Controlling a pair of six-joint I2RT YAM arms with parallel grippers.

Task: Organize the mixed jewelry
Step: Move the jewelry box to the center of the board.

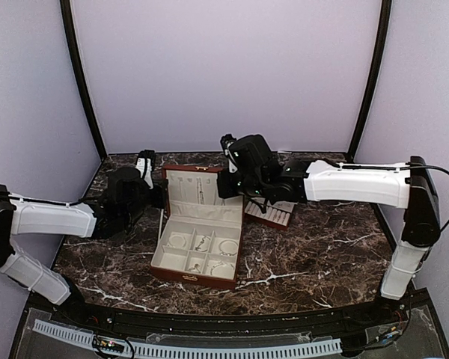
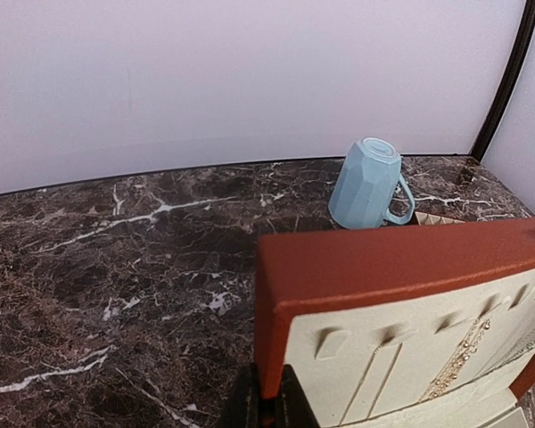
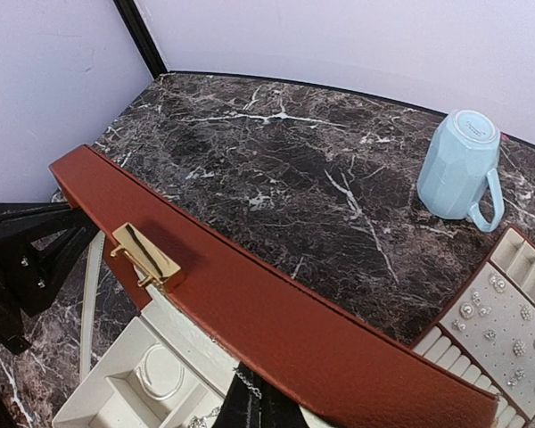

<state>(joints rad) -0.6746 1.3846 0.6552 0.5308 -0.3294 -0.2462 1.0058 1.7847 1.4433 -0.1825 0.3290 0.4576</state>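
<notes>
Reddish-brown box with cream lining (image 1: pixel 197 278) sits open mid-table on the dark, white-veined marble tabletop (image 1: pixel 322 247). Its lid (image 1: pixel 195 185) stands upright at the back.

Left gripper (image 2: pixel 266 406): clamped on the lid's left corner. Its wrist view shows only dark finger stubs at the bottom frame edge, with the lid edge between them. In the top view this contact merges into black housing.

Right gripper (image 3: pixel 259 408): jaws fully closed, tucked just under the lid's top edge on the lined side, with the tips cropped by the frame. A thin silver chain (image 3: pixel 246 383) hangs right at the tips; I cannot tell whether it is pinched.

Small silver-coloured jewelry pieces (image 1: pixel 202 243) lie in the base compartments. Among them are a thin ring (image 1: pixel 178 241) at far left and a larger bracelet hoop (image 1: pixel 227 247) at far right. Pieces in the near row are too small to identify. More fine chains (image 2: pixel 464 357) hang from hooks on the lid's lining, cut off at the frame's right. Small studs (image 3: pixel 471 310) sit on a cream slotted tray (image 3: pixel 446 352) right of the box, which in the top view is mostly covered by the right arm.

Gold metal clasp (image 3: pixel 147 256) is on the lid's top edge.

Pale blue faceted mug (image 2: pixel 367 185) stands upside down on the marble beyond the lid, near the tray's corner. It is hidden in the top view.
</notes>
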